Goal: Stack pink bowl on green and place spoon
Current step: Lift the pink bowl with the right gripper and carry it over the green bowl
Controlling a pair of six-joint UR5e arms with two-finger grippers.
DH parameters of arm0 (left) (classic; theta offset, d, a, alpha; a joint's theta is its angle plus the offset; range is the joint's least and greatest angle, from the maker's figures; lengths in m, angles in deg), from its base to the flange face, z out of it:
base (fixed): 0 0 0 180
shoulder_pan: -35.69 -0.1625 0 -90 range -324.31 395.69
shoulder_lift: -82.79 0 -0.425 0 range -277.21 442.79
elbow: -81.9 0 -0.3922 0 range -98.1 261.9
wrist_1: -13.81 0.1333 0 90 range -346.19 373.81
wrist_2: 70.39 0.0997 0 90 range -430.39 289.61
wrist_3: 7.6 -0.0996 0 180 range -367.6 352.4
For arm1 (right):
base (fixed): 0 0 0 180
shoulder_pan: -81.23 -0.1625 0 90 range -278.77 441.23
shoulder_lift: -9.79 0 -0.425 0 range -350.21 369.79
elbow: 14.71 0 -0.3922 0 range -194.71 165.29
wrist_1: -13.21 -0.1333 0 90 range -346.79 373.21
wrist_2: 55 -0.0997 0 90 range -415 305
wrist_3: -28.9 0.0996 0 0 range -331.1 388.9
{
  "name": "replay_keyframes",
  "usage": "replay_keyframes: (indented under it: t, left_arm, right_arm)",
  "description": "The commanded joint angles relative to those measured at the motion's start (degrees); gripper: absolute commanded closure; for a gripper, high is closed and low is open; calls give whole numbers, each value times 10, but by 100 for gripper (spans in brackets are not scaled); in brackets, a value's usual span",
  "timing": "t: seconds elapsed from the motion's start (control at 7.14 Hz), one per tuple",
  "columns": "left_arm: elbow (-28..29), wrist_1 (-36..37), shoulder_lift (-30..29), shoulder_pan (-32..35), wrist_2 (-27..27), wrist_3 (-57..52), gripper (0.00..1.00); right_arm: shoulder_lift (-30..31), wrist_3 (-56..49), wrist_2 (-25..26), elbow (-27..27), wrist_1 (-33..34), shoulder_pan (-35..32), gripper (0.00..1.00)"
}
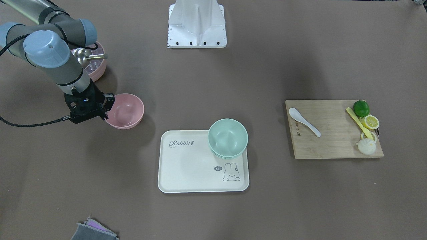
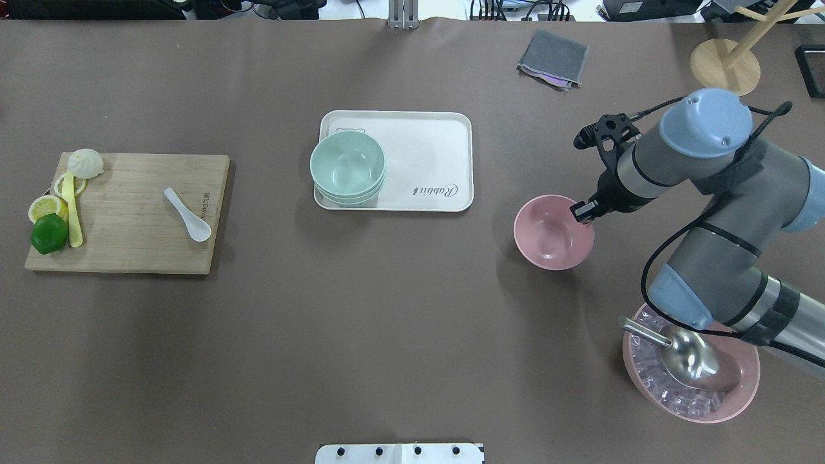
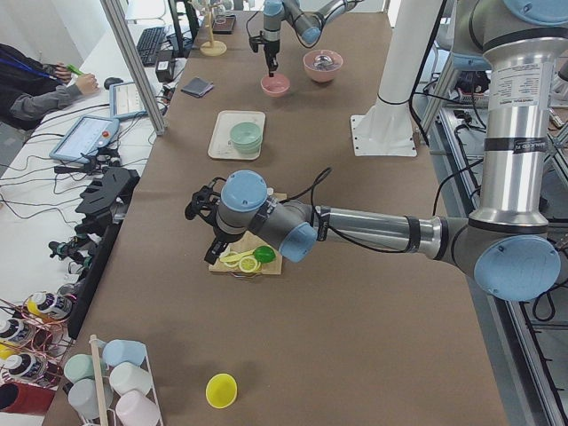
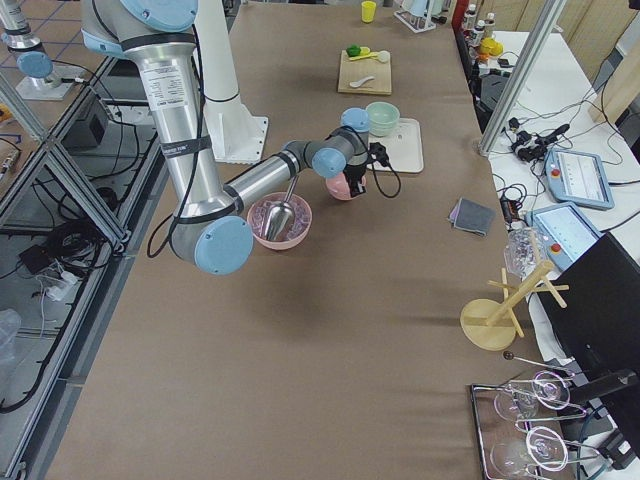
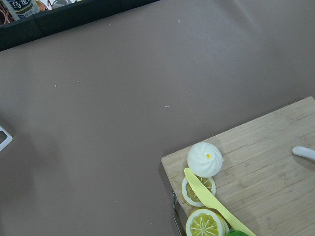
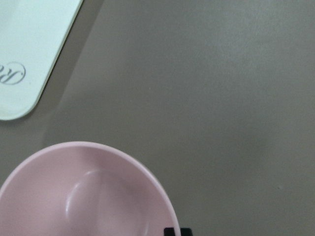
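ice dish: nearest the robot, on its right; a pink dish of clear cubes with a metal scoop lying in it, handle toward the middle of the tabletop.

right arm: comes in over that dish, folds at the elbow, then slopes forward and inward; wrist turned so the tool points straight down.

right end effector: down at the rim of the pink bowl, on its far right side; one dark fingertip just outside the rim in the wrist view; pinching the rim.

pink bowl: upright and empty, held by its rim above the bare tabletop, right of centre, well apart from the tray.

cutting board: far over on the robot's left, about level with the pink bowl.

spoon: white, alone on the board's inner half, lying at a slant, scoop end toward the robot.

board's outer end: a lime at the near side, lemon slices beside it, a yellow knife laid across them, a white bun at the far corner.

left arm: stretched low and almost level in the left side view, wrist bent downward at the board's outer end.

left end effector: hangs by the board's outer end; shown only from the side, so spread or pressed together cannot be told.

tray: cream, near the centre, farther out than the pink bowl.

green bowl: top of a small nested stack, upright, at the tray's left end toward its near edge.

grey cloth: farthest out, folded, on the robot's right.
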Motion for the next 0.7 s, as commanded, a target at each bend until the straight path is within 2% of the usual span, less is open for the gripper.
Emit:
replay_keyframes:
  t: [0.0,0.14,0.42,0.56]
  left_arm:
    - [0,0,0,-1,-1,0,2]
    - [0,0,1,0,-1,0,2]
    - [1,0,1,-1,-1,0,2]
    - [0,0,4,-1,-1,0,2]
  right_arm:
    - [-92,95,0,22,48,-10,100]
    - [-146,208,0,49,48,-8,100]
    - [-244,327,6,117,48,15,100]
    - [-308,357,30,179,47,37,100]
